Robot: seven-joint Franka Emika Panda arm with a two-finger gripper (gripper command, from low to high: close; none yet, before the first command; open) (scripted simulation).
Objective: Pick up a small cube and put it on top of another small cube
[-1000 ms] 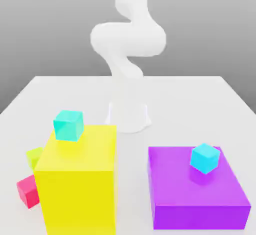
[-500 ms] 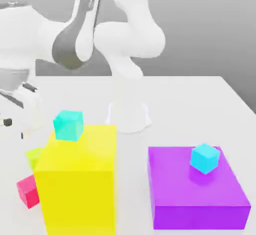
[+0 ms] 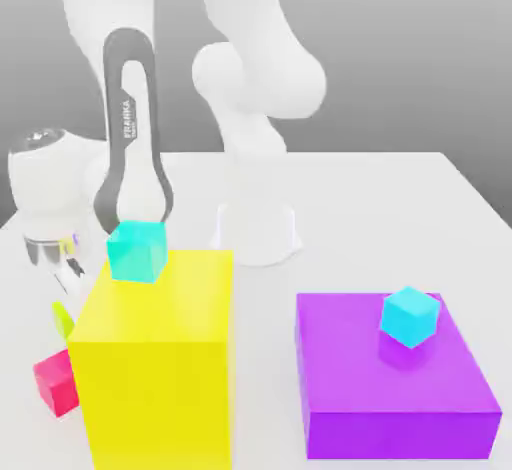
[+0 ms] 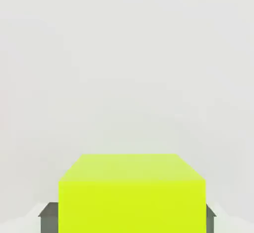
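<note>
**Lime cube bracketed by the gripper, low beside the yellow block**

The small lime cube (image 3: 62,316) is seen resting on the table (image 3: 400,198). It lies just at 9 o'clock of the big yellow block (image 3: 155,378) in the exterior view, and a large part of it is hidden behind that block's edge. No long axis is offered, since its sides are equal. In the hand view the lime cube (image 4: 131,192) is presented face-on and square, with no visible twist against the hand.

The gripper (image 3: 68,283) is placed directly over it, at 12 o'clock of the cube and close above. Its fingers (image 4: 48,218) are held apart, one on each flank, with the cube between them. Contact on the side faces cannot be confirmed, so a closing squeeze is judged to be the step in hand.

The small sky-blue cube (image 3: 410,316) is set on top of the purple block (image 3: 350,378), well apart at roughly 3 o'clock of the lime cube. A lift followed by a long carry is therefore expected, high enough to pass the yellow block and the turquoise cube (image 3: 136,250) on it. The small red cube (image 3: 55,383) lies near, at 6 o'clock of the lime cube, and should be left undisturbed.
</note>
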